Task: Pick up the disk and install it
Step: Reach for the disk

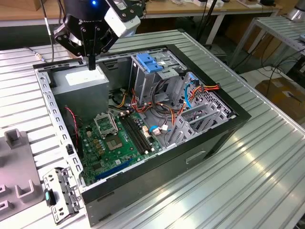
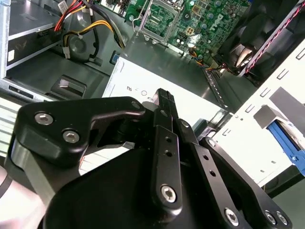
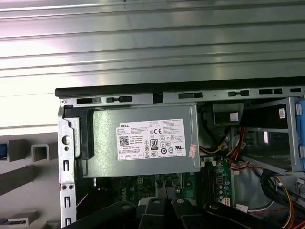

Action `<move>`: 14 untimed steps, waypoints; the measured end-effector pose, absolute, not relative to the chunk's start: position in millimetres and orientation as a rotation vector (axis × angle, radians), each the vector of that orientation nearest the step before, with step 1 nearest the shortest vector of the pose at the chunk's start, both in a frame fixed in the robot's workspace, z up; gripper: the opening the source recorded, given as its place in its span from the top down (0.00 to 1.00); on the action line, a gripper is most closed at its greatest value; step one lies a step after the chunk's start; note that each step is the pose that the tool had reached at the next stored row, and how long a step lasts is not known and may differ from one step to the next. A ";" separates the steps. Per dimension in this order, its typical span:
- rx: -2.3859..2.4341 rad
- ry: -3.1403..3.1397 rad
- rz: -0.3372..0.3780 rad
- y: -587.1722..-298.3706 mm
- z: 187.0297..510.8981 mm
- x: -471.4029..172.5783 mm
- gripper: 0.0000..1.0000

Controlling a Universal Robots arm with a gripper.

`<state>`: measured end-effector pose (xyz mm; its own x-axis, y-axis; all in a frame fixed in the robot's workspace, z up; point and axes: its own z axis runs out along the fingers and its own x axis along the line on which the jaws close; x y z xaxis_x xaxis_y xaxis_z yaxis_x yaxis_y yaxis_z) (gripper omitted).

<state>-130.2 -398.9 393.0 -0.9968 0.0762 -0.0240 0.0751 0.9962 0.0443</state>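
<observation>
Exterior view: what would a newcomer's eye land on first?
The open computer case on the ribbed metal table, its green motherboard bare. A blue latch tops the drive cage, and the black gripper hangs over the grey power supply at the exterior view's left.

Under me a ribbed metal table, wooden bench beyond, cardboard box on the floor, even light

Exterior view: high, oblique, over whole PC case. First wrist view: straight down on PSU. Second wrist view: close along gripper, same PSU.
</observation>
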 end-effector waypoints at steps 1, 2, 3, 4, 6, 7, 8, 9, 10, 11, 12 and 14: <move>0.118 3.113 0.068 -398.9 393.0 -130.6 0.89; 0.118 3.113 0.068 -398.9 393.0 -131.0 0.89; 0.118 3.113 0.068 -398.9 393.0 -131.7 0.89; 0.118 3.113 0.068 -398.9 393.0 -132.1 0.89; 0.118 3.113 0.068 -398.9 392.9 -133.1 0.89; 0.118 3.113 0.068 -398.9 392.9 -134.1 0.89; 0.118 3.113 0.068 -398.9 392.9 -134.5 0.89; 0.118 3.113 0.068 -398.9 392.9 -135.1 0.89; 0.118 3.113 0.068 -398.9 392.8 -135.6 0.89; 0.118 3.113 0.068 -398.9 392.8 -136.3 0.89; 0.118 3.113 0.068 -398.9 392.8 -136.7 0.89; 0.118 3.113 0.068 -398.9 392.8 -137.4 0.89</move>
